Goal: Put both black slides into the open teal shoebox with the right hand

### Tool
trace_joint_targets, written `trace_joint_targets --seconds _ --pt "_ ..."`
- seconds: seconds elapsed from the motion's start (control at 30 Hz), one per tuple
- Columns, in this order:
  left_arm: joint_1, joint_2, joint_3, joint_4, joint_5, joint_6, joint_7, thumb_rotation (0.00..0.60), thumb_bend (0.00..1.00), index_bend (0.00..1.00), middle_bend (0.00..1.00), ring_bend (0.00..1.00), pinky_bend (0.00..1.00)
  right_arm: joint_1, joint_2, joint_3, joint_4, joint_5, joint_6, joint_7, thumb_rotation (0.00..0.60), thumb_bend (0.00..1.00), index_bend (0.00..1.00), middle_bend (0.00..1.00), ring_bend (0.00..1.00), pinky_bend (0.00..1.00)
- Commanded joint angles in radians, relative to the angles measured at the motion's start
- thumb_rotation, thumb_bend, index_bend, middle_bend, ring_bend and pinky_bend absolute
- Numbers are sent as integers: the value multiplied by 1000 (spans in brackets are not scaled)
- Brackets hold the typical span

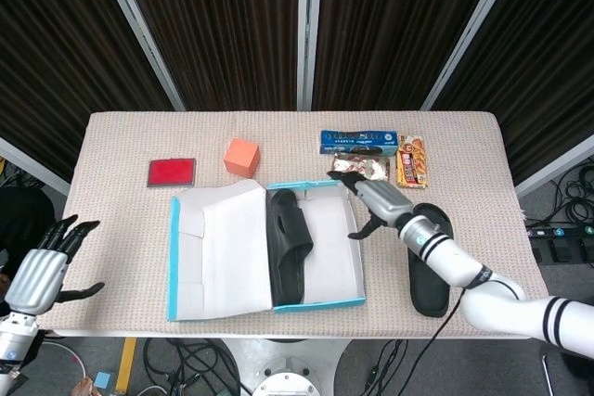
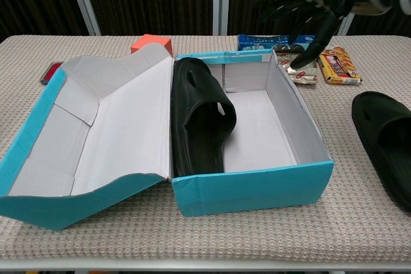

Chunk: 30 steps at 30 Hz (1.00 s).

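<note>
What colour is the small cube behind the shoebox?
Orange; the cube shows best in the head view, on the table behind the shoebox.

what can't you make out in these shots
- Slide on the table: chest view's right edge cuts it off; in head view the right arm crosses it.
- Slide in the shoebox: it leans on its side, so its far face is hidden in both views.
- Snack packs: print too small to read.
- Left hand: head view only, at the frame's corner.

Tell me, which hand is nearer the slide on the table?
Right. The right hand hovers just left of the slide; the left hand hangs off the table's far left edge.
</note>
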Motion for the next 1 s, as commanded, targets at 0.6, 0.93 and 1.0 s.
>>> trace_joint_targets --seconds 0.6,0.93,1.0 --pt "-22 3 -4 -50 3 -24 36 600 0 108 146 12 84 296 121 -416 -39 791 35 -553 600 0 0 100 5 267" --pt "-17 11 9 -54 10 -23 24 600 0 109 147 12 84 347 -8 -524 1 866 133 -666 600 0 0 93 6 253" --pt "-15 11 12 -50 11 -21 22 600 0 108 146 13 84 342 -26 -530 4 859 158 -677 600 0 0 91 5 247"
